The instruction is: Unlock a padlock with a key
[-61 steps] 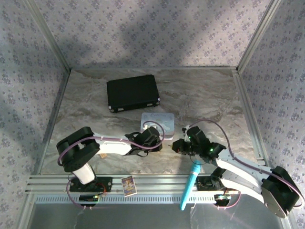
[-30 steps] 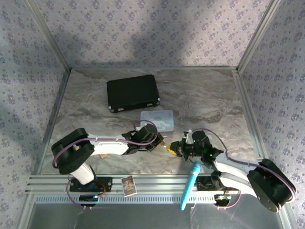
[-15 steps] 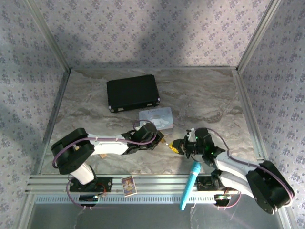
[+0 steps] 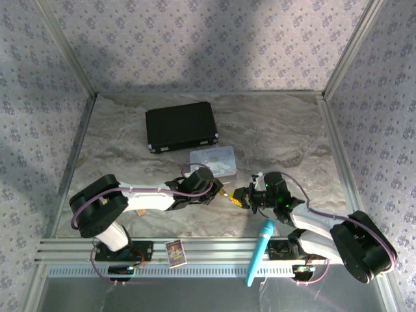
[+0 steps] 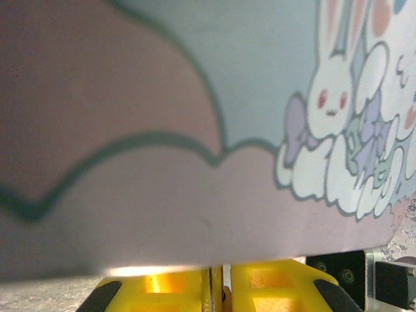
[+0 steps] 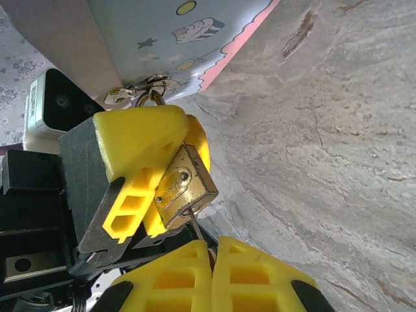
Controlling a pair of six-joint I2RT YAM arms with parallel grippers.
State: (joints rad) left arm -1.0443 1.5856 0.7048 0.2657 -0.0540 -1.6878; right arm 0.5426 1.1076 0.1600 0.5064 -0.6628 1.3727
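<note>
Toward the front edge of the table (image 4: 279, 130), a little right of its middle, I find the two arms meeting tip to tip.

Left gripper (image 4: 221, 193): closed on the padlock (image 6: 186, 187). The brass body is pinched between its yellow fingers (image 6: 140, 140), tilted, with the keyhole end turned toward the right arm. The shackle end sits behind those fingers, and I cannot tell whether it is latched.

Right gripper (image 6: 211, 250): fingers pressed together on the key (image 6: 194, 227). Its thin shaft runs from the seam between the fingers up to the underside of the padlock body and touches it at the keyway. How far it has entered I cannot tell.

Pastel tin (image 4: 213, 159): lying just behind the left gripper, toward the table's middle. From the left wrist camera its bunny-printed face sits close above the fingers.

Black case (image 4: 181, 127): flat on the table toward the back edge, left of centre, well apart from both grippers.

Blue tool (image 4: 259, 250): lying across the front rail beside the right arm's base.
</note>
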